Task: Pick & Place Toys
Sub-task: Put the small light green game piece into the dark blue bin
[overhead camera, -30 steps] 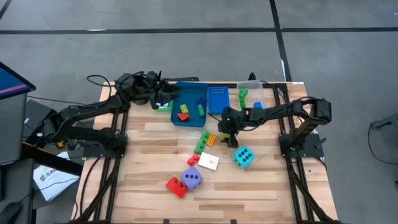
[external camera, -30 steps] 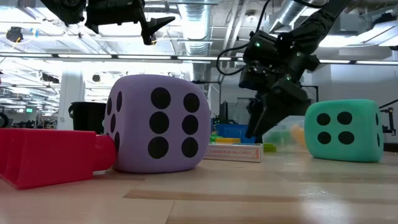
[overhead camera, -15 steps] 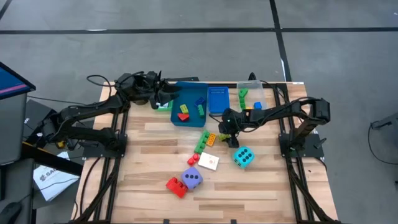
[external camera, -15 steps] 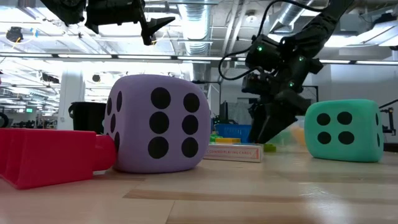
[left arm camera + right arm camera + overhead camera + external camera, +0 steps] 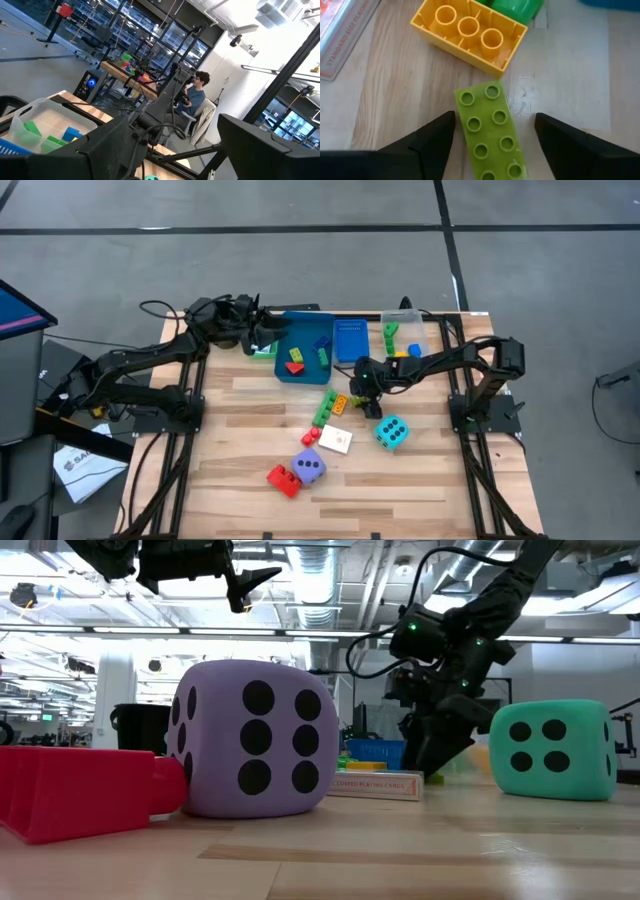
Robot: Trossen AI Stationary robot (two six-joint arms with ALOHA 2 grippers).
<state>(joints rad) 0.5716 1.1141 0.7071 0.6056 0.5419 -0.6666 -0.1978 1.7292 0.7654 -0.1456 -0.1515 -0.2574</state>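
Two claw fingers (image 5: 430,137) of the right claw (image 5: 492,145) straddle a lime brick (image 5: 487,127), open; left claw (image 5: 262,335) open over the blue tray (image 5: 283,370).

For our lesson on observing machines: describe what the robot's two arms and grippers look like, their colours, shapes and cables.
Both arms are dark, slender and jointed, with black cables looping along them. The left gripper has pointed black fingers. The right gripper has broad, flat black fingers, and a small green light glows near its wrist. No markings are legible.
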